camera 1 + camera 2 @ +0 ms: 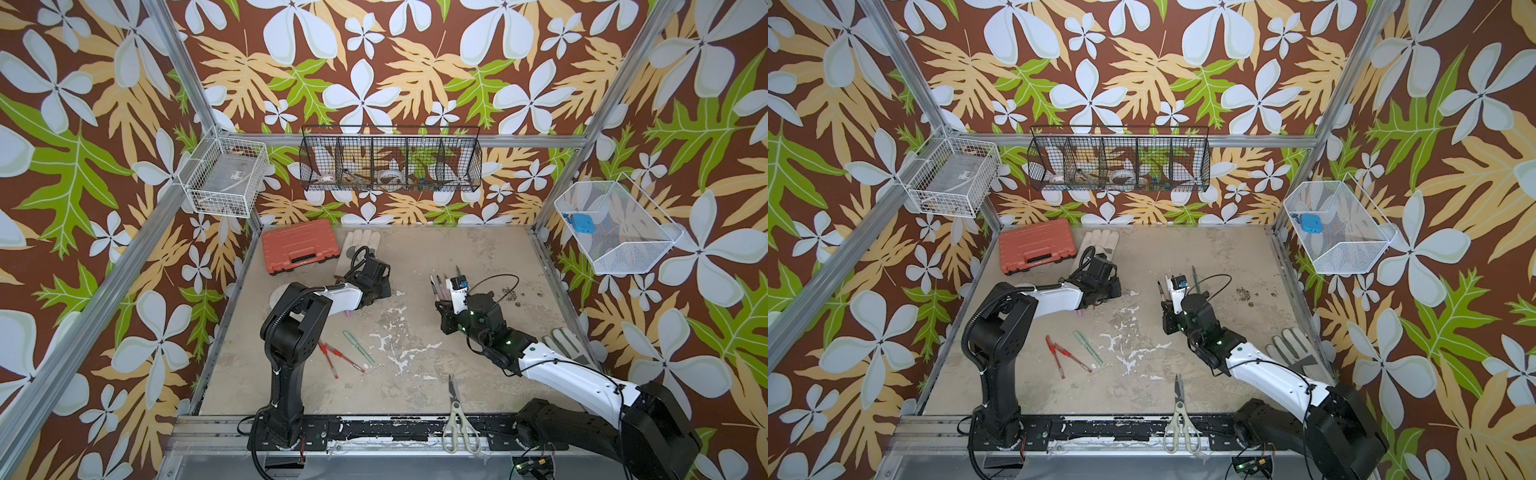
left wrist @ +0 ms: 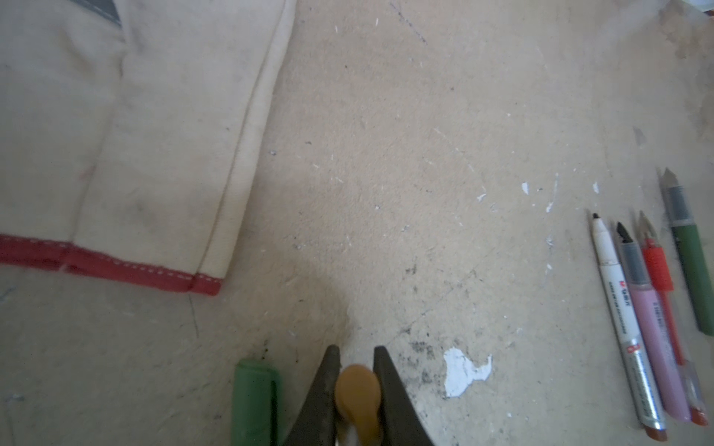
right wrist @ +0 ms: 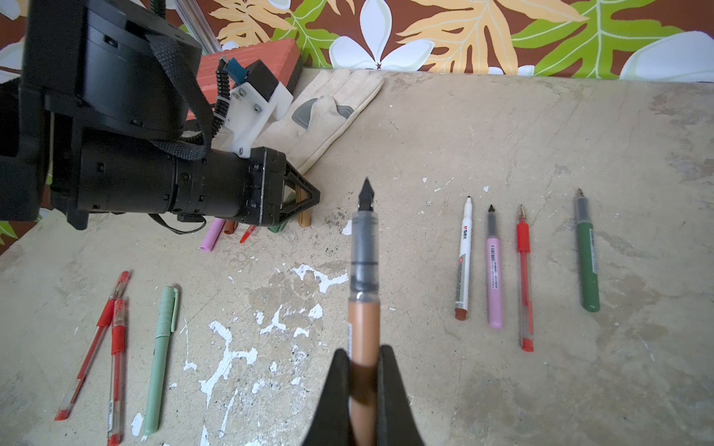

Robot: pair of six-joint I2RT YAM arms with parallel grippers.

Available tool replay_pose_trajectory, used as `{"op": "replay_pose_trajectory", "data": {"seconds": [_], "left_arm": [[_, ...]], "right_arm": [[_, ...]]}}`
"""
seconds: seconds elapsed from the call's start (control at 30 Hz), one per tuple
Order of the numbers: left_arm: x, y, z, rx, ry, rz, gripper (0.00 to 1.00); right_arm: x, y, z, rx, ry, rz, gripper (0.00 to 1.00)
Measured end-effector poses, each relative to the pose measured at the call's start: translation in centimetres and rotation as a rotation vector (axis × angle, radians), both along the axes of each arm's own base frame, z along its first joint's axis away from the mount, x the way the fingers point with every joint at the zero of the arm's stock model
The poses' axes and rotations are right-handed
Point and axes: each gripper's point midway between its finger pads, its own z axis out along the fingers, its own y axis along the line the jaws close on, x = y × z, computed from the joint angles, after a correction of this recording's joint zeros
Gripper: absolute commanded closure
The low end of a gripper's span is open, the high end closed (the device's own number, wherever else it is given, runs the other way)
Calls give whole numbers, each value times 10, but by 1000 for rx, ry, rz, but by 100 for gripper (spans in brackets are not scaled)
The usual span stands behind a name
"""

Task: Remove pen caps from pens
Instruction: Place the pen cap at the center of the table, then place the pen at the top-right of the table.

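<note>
My right gripper (image 3: 363,353) is shut on a gold-brown pen (image 3: 363,316) whose dark nib is bare. My left gripper (image 2: 356,351) is shut on a gold-brown pen cap (image 2: 357,386), low over the table by a dark green cap (image 2: 253,401). Pink (image 3: 211,235), brown (image 3: 230,227) and red (image 3: 247,233) caps lie under that arm. Uncapped in a row lie a white marker (image 3: 463,258), a lilac-pink pen (image 3: 494,278), a red pen (image 3: 524,278) and a dark green pen (image 3: 587,262). Two red pens (image 1: 328,359) and a pale green pen (image 1: 358,347) lie capped.
An orange tool case (image 1: 299,245) and a white glove (image 1: 357,245) lie at the back left. A second glove (image 1: 569,349) lies by the right arm. Cream-handled scissors (image 1: 456,419) rest at the front edge. Wire baskets (image 1: 390,166) hang on the walls.
</note>
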Motion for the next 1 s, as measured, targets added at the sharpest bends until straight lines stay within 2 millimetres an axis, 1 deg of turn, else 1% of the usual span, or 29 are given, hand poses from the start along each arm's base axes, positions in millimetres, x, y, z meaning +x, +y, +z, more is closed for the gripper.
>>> {"op": "replay_pose_trajectory", "data": {"seconds": [0.03, 0.1, 0.2, 0.3, 0.37, 0.47, 0.5, 0.63, 0.73, 0.83, 0.9, 1.0], "left_arm": [[-1, 1, -3, 6, 7, 2, 75], [0, 2, -3, 13, 5, 3, 72], [-3, 4, -1, 24, 3, -1, 63], [-8, 8, 8, 24, -7, 1, 56], [-12, 10, 23, 6, -39, -3, 52], [-21, 12, 48, -32, -96, -11, 51], [-25, 10, 61, -55, -129, -19, 51], [-45, 6, 106, -142, -236, -59, 51], [-70, 2, 131, -212, -308, -110, 50], [-99, 1, 145, -283, -376, -171, 47], [-116, 1, 150, -329, -415, -213, 45], [-134, 2, 157, -374, -476, -269, 45]], "right_arm": [[0, 0, 0, 1, -1, 0, 100], [0, 0, 1, 5, -1, -1, 100], [0, 0, 1, 5, -1, -1, 100], [0, 0, 1, 5, -1, -1, 100], [0, 0, 1, 6, 0, -2, 100], [0, 0, 1, 5, 0, -2, 100], [0, -1, 1, 5, 0, -2, 100], [1, -2, 0, 4, 1, -6, 100], [1, -2, -2, 0, 5, -9, 100], [3, -3, -2, -1, 7, -13, 100], [4, -4, -1, 0, 6, -16, 100], [14, -11, 0, 10, 15, -39, 100]]}}
